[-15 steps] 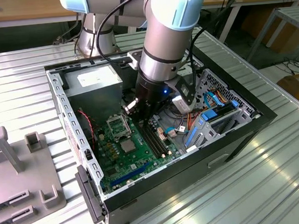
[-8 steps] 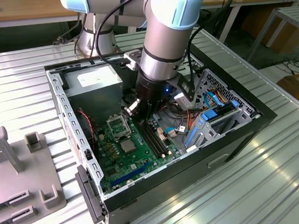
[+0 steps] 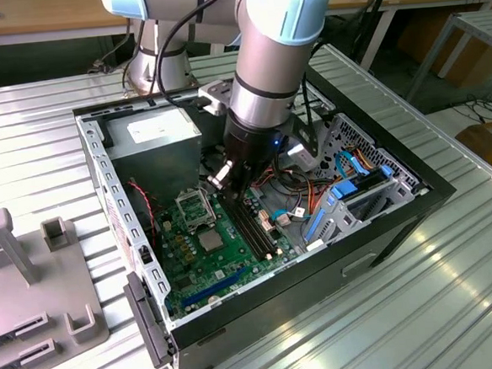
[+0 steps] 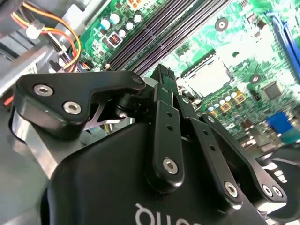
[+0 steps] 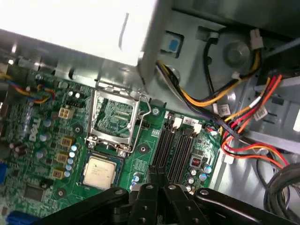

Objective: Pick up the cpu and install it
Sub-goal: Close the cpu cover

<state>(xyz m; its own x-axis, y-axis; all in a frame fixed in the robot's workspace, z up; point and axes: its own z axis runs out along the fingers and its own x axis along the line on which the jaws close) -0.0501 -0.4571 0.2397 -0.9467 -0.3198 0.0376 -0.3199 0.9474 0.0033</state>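
Note:
The cpu (image 5: 100,171) is a small square chip with a pale metal top. It lies flat in the black socket on the green motherboard (image 5: 37,136). The socket's metal frame (image 5: 115,119) stands swung open just beyond it. The cpu (image 4: 208,75) also appears past my fingers in the second wrist view and in the exterior view (image 3: 209,238). My gripper (image 3: 236,192) hangs inside the computer case, above the memory slots and beside the socket. In both wrist views the gripper (image 4: 164,74) (image 5: 159,182) is shut, with nothing between its black fingers.
The open black case (image 3: 376,226) sits on a ribbed metal table. A grey power supply (image 3: 154,132) fills its far corner. A drive cage with blue tabs (image 3: 357,198) and bundles of coloured cables (image 5: 243,122) crowd one side. Memory slots (image 5: 173,150) run beside the socket. Grey fixtures (image 3: 33,284) stand at the exterior view's left.

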